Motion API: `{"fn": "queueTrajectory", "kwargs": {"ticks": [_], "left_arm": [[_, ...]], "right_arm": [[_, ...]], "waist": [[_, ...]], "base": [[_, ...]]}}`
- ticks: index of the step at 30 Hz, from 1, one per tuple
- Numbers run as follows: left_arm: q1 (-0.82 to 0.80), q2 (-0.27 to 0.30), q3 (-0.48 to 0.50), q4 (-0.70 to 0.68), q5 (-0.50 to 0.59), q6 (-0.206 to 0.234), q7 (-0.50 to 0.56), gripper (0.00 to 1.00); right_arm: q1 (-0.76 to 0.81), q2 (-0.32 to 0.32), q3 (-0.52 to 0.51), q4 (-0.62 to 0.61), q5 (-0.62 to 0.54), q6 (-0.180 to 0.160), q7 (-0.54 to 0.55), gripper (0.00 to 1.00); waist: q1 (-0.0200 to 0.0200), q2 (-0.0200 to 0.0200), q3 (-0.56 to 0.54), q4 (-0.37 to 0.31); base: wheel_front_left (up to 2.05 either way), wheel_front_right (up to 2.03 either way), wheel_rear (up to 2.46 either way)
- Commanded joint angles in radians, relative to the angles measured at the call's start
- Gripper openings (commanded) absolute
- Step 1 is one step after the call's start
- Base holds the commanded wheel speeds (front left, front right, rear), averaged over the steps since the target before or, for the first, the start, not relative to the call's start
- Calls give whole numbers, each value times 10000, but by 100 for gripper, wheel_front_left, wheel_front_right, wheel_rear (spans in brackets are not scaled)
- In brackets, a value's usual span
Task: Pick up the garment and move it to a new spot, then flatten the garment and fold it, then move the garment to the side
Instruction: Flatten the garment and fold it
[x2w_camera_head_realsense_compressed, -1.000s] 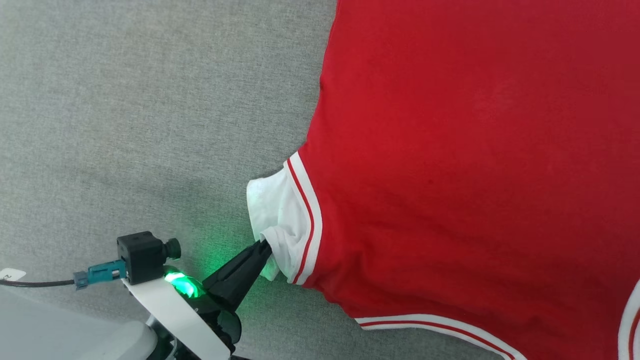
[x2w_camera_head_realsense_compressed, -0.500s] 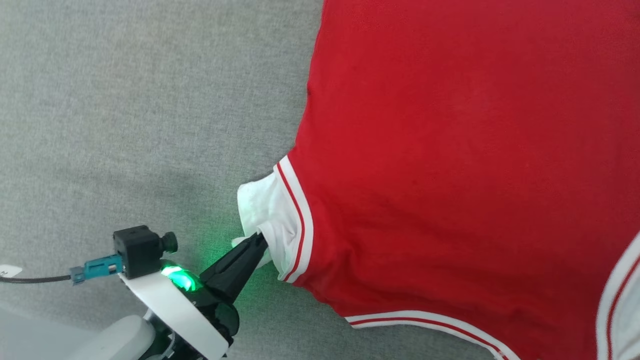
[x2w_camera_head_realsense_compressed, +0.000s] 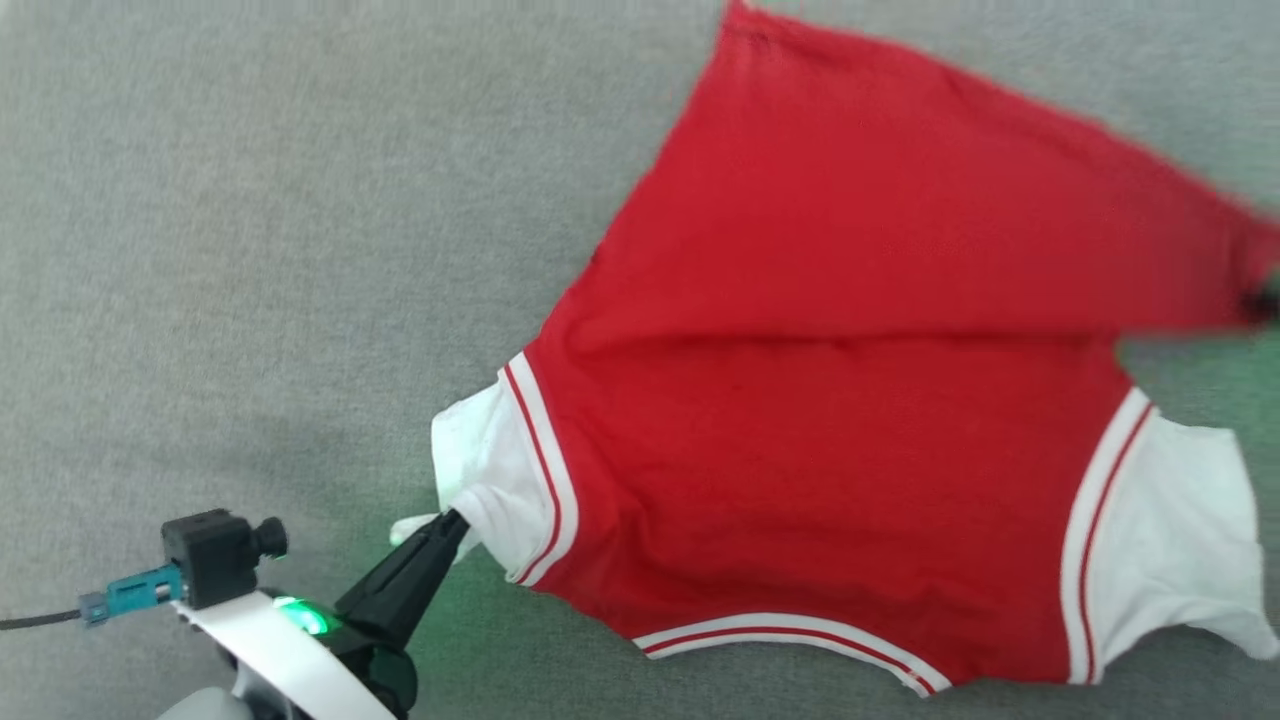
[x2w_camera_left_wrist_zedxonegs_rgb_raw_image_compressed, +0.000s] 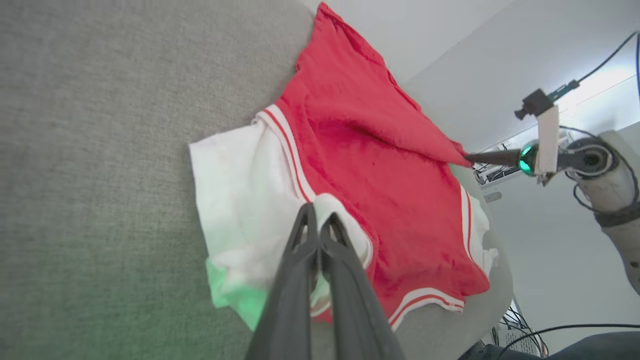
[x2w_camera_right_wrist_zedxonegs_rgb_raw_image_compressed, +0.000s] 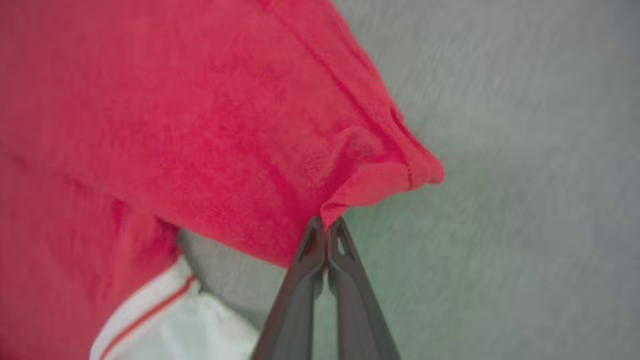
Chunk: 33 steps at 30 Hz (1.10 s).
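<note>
The garment (x2w_camera_head_realsense_compressed: 850, 450) lies on the grey surface, plain red side up, with a white sleeve (x2w_camera_head_realsense_compressed: 1180, 520) at the right. My left gripper (x2w_camera_head_realsense_compressed: 452, 520) is shut on the edge of the other white sleeve (x2w_camera_head_realsense_compressed: 475, 460), and its fingers (x2w_camera_left_wrist_zedxonegs_rgb_raw_image_compressed: 320, 217) pinch that cloth in the left wrist view. My right gripper (x2w_camera_head_realsense_compressed: 1262, 300) is at the right edge, shut on a corner of the red hem (x2w_camera_right_wrist_zedxonegs_rgb_raw_image_compressed: 380, 175), which is lifted and drawn across the body of the shirt. The right wrist view has its fingertips (x2w_camera_right_wrist_zedxonegs_rgb_raw_image_compressed: 327, 225) closed on that red corner. No lettering shows.
Grey cloth (x2w_camera_head_realsense_compressed: 250, 250) covers the table to the left of and beyond the shirt. In the left wrist view the table's edge (x2w_camera_left_wrist_zedxonegs_rgb_raw_image_compressed: 502, 280) runs just past the far sleeve, with cables and a pale wall behind the right arm (x2w_camera_left_wrist_zedxonegs_rgb_raw_image_compressed: 595, 165).
The head view has pulled back and shifted. My right gripper has shut on the red hem corner and lifted it over the shirt. My left gripper keeps hold of the white sleeve.
</note>
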Motion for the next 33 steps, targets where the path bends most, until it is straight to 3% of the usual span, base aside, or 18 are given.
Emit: {"fn": "queueTrajectory", "kwargs": {"ticks": [1,4,9,15,17,24,28,33], "left_arm": [[185,58,175,40,-49,9,-48,0],[461,96,507,100,-90,9,-48,0],[948,63,1055,73,-4,9,-48,0],[1219,29,1310,-24,58,9,-47,0],[1247,92,1345,-54,46,9,-49,0],[1150,124,1274,-122,102,9,-47,0],[983,-127,1240,-174,229,9,-49,0],[675,-486,943,-106,393,9,-49,0]], "right_arm": [[1069,-251,-100,-694,459,-4,137,0],[3196,-352,-460,-2059,1166,-4,235,0],[6508,-23,-434,-3833,994,-2,650,0],[8135,882,-910,-5192,277,-4,543,0],[8142,1104,-1249,-5543,-8,-4,353,100],[7685,978,-2917,-6551,-328,-4,434,100],[6605,888,-3795,-6913,-378,-4,316,100],[4358,1369,-2915,-5761,-1081,-2,-1007,100]], "waist": [[0,-1,-377,-322],[0,-1,-587,-517],[0,-1,-782,-824],[0,-1,-847,-1094],[0,-1,-859,-1172],[0,-1,-910,-1134],[0,-1,-837,-848],[0,-1,-509,-376]], "base": [[0,0,0],[0,0,0],[0,0,0],[0,0,0],[0,0,0],[0,0,0],[0,0,0],[0,0,0]]}}
